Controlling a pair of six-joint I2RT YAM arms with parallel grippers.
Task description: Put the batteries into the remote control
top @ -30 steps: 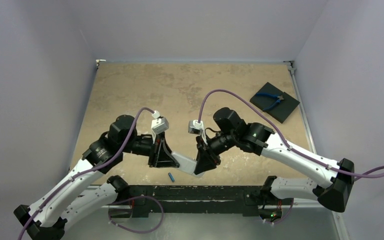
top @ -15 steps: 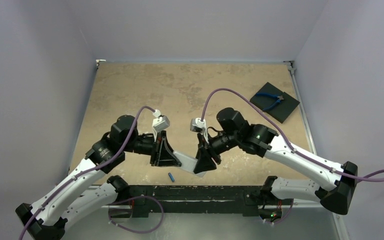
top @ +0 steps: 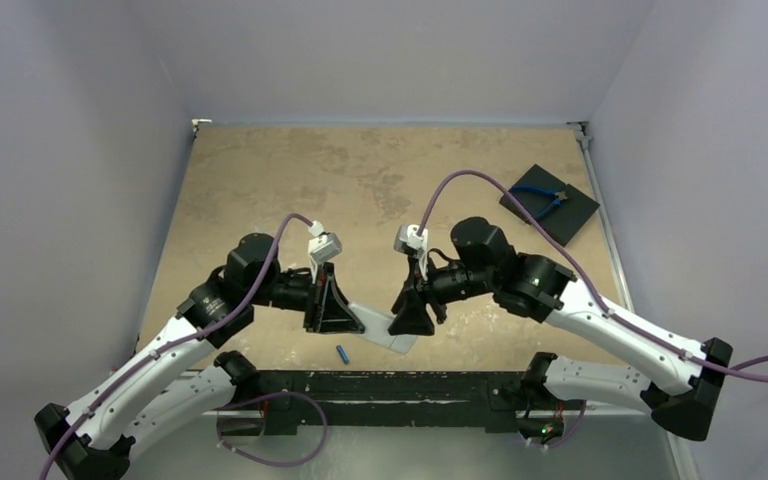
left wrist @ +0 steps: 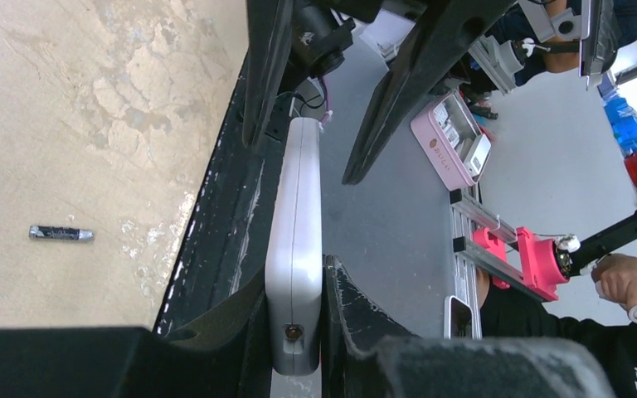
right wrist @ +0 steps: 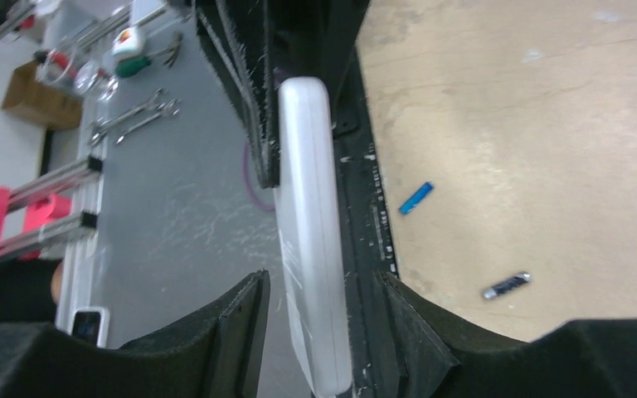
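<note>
Left wrist view: pinches the remote control (left wrist: 294, 191) edge-on at its near end, with the left gripper (left wrist: 294, 278) pressed tight against both flat faces. Straddles the far end without touching it, with the right gripper (right wrist: 319, 278) spread and a clear gap on either side of the white slab in the right wrist view. Appears lifted off the table (top: 260, 180), close to the black rail (top: 410, 385) along its near edge. No batteries loaded yet: blue battery (right wrist: 415, 197) loose on the tabletop just beside the rail, dark battery (right wrist: 506, 284) a little apart from it, neither touching the remote.

Likely trouble from here:
- Sagging or pivoting of the remote, gripped at one end only and with nothing bearing on the other.
- Slipping out altogether if the one pinch loosens on smooth plastic, perhaps down past the rail.
- Nudging a battery with a finger or the remote's corner; being round, liable to roll, the blue one toward the edge.
- Missing the battery bay, still under its cover on the blank upward face.

Nothing readable anywhere: no lettering visible on the remote's edge, printing on the dark battery too small to make out, and only a tiny illegible mark on the pink case (left wrist: 452, 141) beyond the table.
</note>
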